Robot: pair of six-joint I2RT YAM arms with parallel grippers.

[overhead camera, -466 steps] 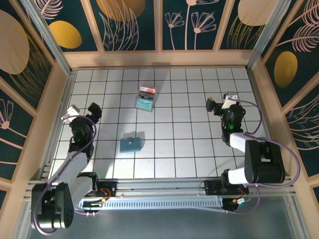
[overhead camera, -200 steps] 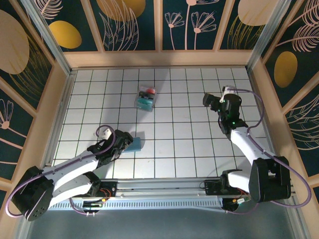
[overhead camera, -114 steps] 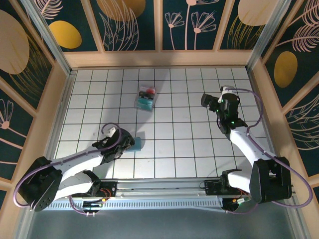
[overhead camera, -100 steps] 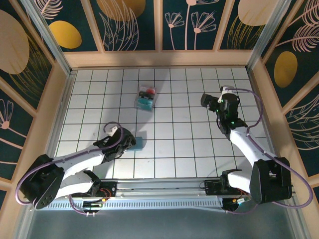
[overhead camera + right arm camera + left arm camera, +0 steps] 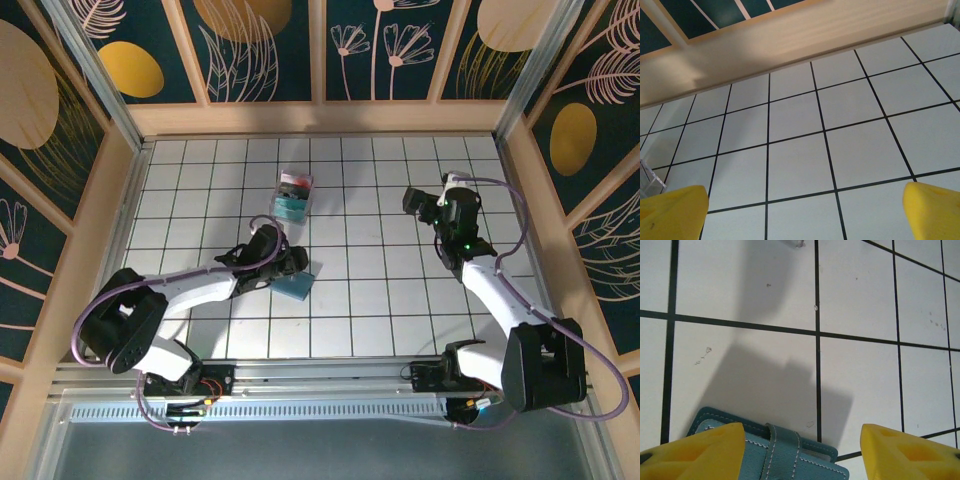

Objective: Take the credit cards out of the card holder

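Slippage is your danger: left gripper gapes over the flat card holder, right gripper idles wider apart, so a shallow pinch may skid it.

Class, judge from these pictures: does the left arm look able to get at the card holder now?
Probably yes: the left tool is open directly over the card holder, whose edge lies between its fingers, with nothing visible blocking it.
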